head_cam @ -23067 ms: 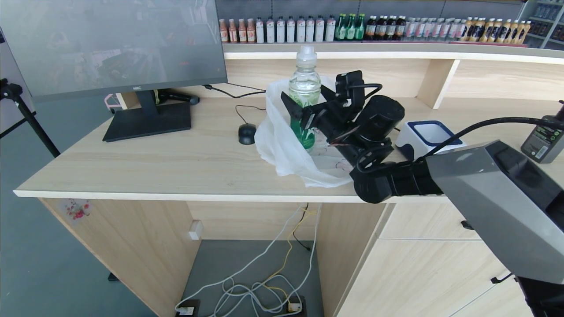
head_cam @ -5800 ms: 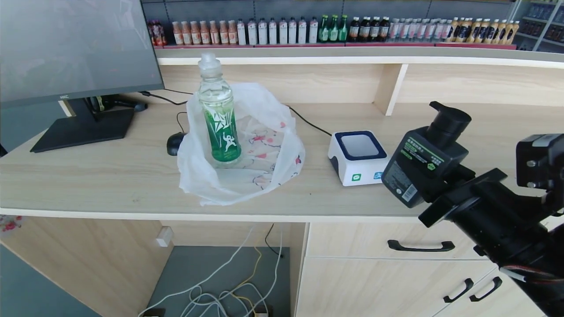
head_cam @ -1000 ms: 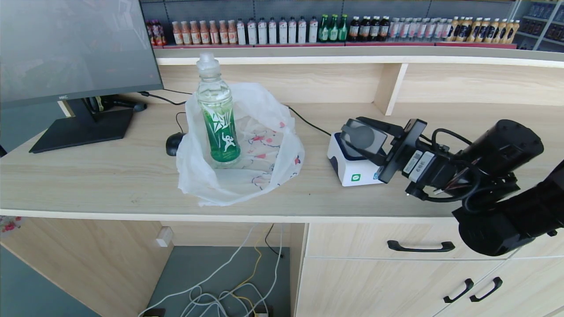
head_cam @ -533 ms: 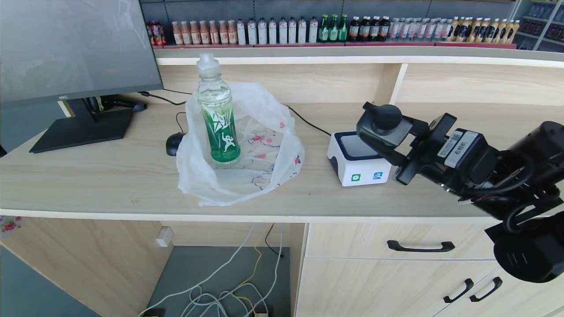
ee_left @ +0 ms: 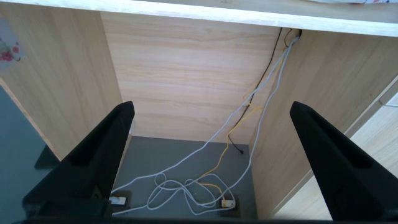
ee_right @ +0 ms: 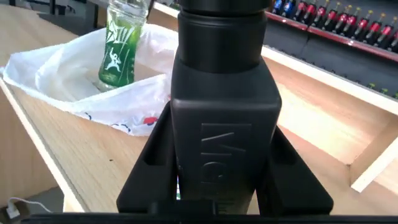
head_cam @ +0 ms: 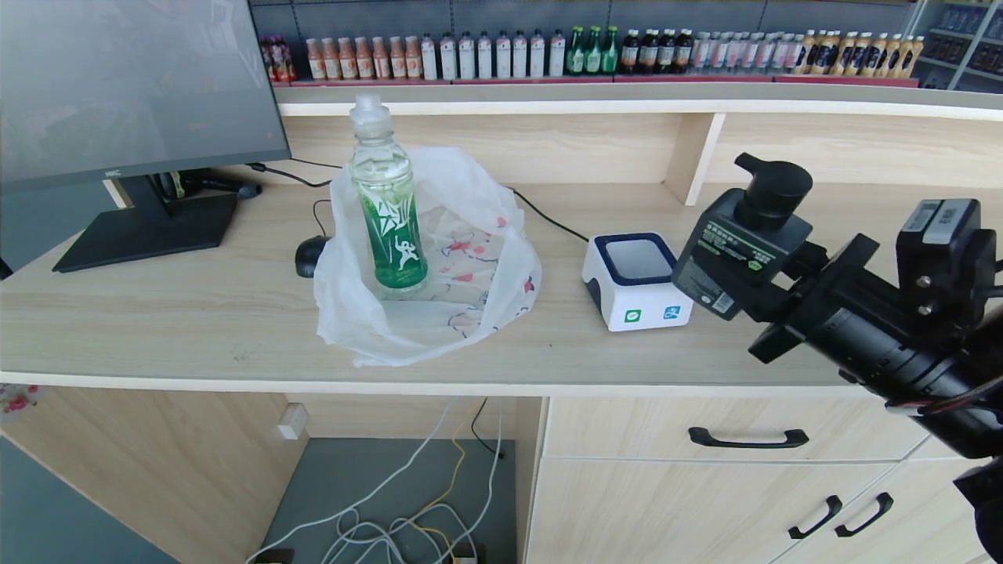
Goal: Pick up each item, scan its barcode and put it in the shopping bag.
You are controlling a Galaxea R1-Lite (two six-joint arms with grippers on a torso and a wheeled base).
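Note:
My right gripper point(head_cam: 772, 296) is shut on a black square bottle point(head_cam: 736, 244) with a round pump cap. It holds the bottle tilted above the counter, just right of the white and blue scanner point(head_cam: 636, 283). The barcode label faces the front. In the right wrist view the black bottle point(ee_right: 222, 118) sits between the fingers point(ee_right: 148, 167). The white shopping bag point(head_cam: 462, 270) lies open on the counter left of the scanner, and a green drink bottle point(head_cam: 388, 207) stands upright in it. My left gripper point(ee_left: 211, 168) is open in front of the counter, about level with its top.
A monitor point(head_cam: 133, 86) on its stand fills the counter's back left, with a black mouse point(head_cam: 308, 254) beside the bag. A wooden divider point(head_cam: 689, 160) rises behind the scanner. Drawers with black handles point(head_cam: 748, 439) sit under the counter's right part.
The right gripper has drawn back to the right, away from over the scanner. The black bottle has turned a little and is still held tilted, cap up. The bag and the green bottle have not moved.

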